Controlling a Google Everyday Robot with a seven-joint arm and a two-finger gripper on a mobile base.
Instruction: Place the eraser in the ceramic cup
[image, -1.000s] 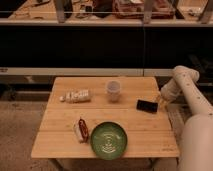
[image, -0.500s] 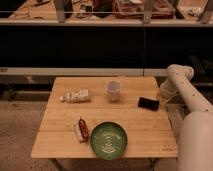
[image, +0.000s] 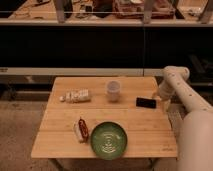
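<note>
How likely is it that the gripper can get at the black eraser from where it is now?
Probably yes. The gripper is at the right edge of the table, close beside the eraser, which lies flat in the open. Nothing stands between them; the ceramic cup stands apart, nearer the table's middle.

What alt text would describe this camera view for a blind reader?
The robot's end effector is beside a black eraser on a wooden table, right of a pale ceramic cup; a green plate lies nearer the front.
</note>
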